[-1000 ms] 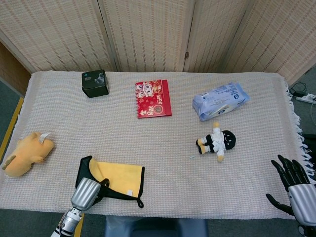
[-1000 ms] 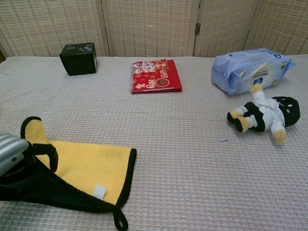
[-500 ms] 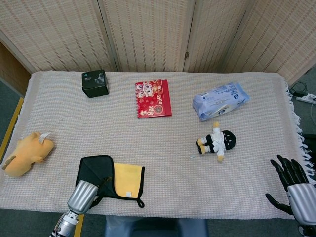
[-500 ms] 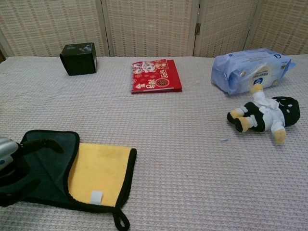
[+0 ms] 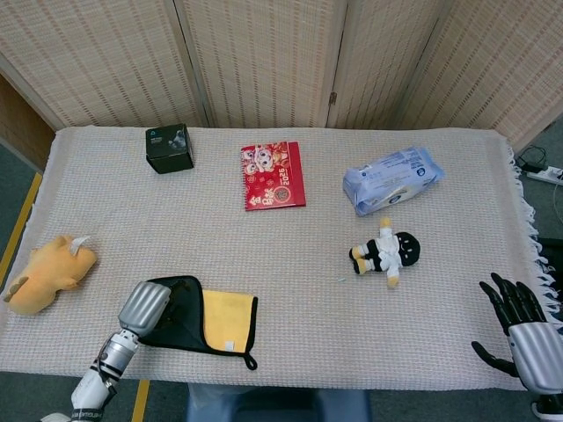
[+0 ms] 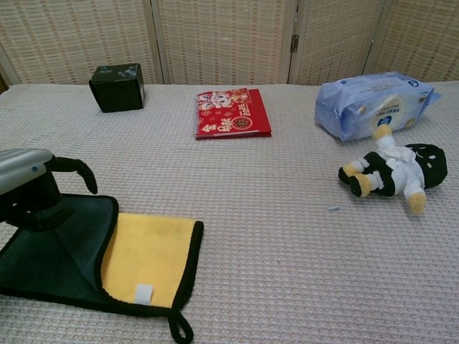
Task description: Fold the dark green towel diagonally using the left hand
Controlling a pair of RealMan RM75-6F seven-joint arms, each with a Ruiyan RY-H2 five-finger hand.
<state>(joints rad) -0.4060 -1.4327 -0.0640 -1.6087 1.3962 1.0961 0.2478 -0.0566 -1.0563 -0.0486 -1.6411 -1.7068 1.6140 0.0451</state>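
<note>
The towel [image 5: 179, 308] lies near the table's front left edge, dark green with a black hem. Its dark green flap [image 6: 59, 247] is folded over the left part, and the yellow underside [image 6: 147, 247] shows on the right with a white tag and a hanging loop. My left hand [image 6: 32, 188] hovers just over the flap's left corner with its fingers [image 6: 80, 170] curved and apart, holding nothing. In the head view the left hand [image 5: 144, 304] covers the towel's left edge. My right hand [image 5: 521, 327] hangs off the table's front right corner, fingers spread and empty.
A black box [image 5: 169, 148] stands at the back left, and a red booklet [image 5: 274, 176] lies at the back centre. A blue wipes pack [image 5: 391, 179] and a small doll [image 5: 388, 251] are on the right. A yellow plush toy [image 5: 48, 272] rests at the left edge.
The dark green flap came down over the yellow side and now lies flat. My left hand let it go and moved forward. The right hand stayed put.
</note>
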